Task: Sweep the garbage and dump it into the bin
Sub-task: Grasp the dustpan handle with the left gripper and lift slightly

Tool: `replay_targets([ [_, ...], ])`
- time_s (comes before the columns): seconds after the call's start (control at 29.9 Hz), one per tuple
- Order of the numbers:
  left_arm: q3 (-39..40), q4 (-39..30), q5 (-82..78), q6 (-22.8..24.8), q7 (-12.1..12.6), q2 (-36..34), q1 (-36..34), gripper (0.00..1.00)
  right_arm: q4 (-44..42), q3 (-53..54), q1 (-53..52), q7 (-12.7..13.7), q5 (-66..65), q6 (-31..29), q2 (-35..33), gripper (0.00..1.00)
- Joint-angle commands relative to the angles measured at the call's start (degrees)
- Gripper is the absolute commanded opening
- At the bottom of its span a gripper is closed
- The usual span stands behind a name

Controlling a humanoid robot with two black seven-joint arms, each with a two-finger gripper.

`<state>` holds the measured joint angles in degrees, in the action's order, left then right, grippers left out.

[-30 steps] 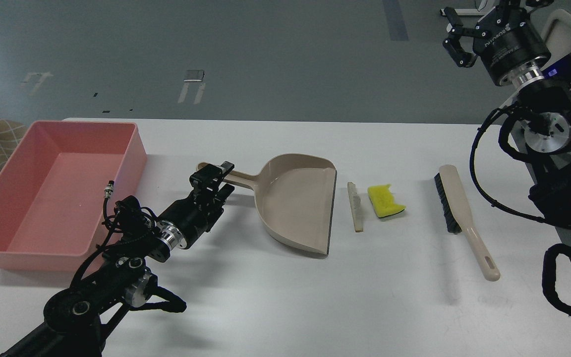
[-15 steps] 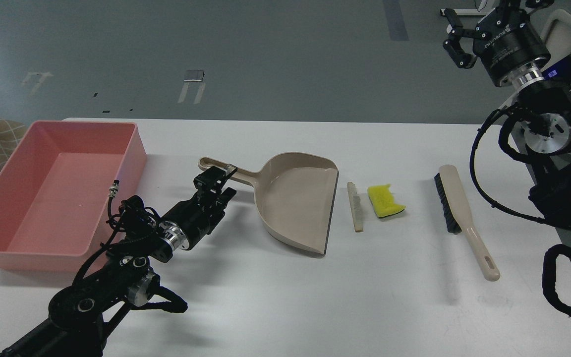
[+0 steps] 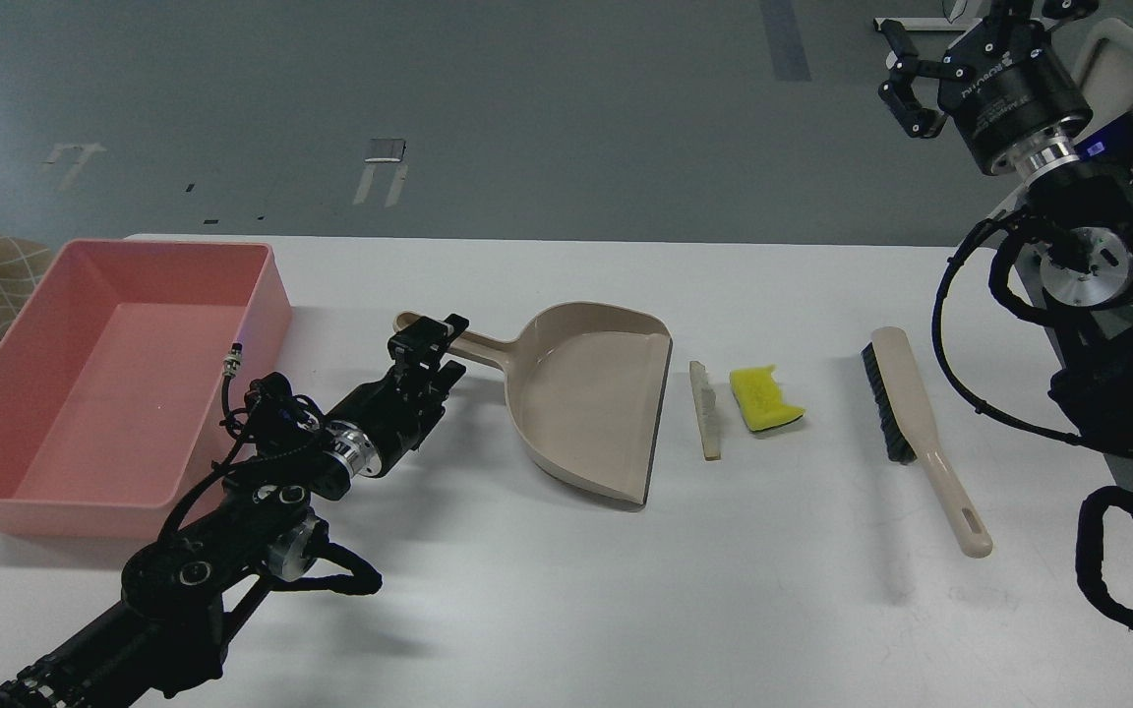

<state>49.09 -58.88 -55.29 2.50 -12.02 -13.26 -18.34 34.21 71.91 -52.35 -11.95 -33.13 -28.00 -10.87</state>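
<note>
Garbage: yellow sponge piece [image 3: 765, 399] and pale beige strip [image 3: 705, 409] lay side by side on the white table [image 3: 566, 590], just right of the dustpan [image 3: 590, 395] mouth, well apart from both claws.
Bin: salmon-pink tub [image 3: 104, 379] sat at the table's left end, beside the left arm.
Left gripper [image 3: 432, 348]: it reached the dustpan's handle, near the handle's free end; fingers dark and bunched, so I could not tell whether they had closed on the handle.
Right gripper [image 3: 930, 69]: held high off the table at the upper right, far above the brush [image 3: 906, 418]; one curled finger showed at its left, the rest ran out of view, so whether the fingers were spread or closed I could not tell.
Brush position: lay flat to the right of the sponge piece, bristles facing left, handle end toward the near edge.
Change from a second ago: left gripper had crept a little rightward along the handle, and its arm had slid forward; the dustpan had barely moved. Garbage, brush and bin had stayed put. Right gripper barely moved.
Writing: white lettering on the right gripper's black body, too small and inverted to read reliably.
</note>
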Motion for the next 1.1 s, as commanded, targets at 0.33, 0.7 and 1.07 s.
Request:
replay_targets([
  [0.33,0.04,4.3,0.18,-0.04,-3.09,0.96,-2.4,0.61,-0.02,-0.1,0.4,0.0,0.0,0.0,-0.3,1.0],
  [0.7,-0.14,4.39,0.18,-0.04,-5.04,0.96,-2.58,0.42,0.16,-0.19,0.84,0.0,0.0,0.0,-0.91,1.0],
  [1.07,-0.14,6.41,0.18,0.84,-5.3,0.96,-3.64,0.4,0.25,-0.27,0.84,0.0,0.0,0.0,-0.91,1.0],
])
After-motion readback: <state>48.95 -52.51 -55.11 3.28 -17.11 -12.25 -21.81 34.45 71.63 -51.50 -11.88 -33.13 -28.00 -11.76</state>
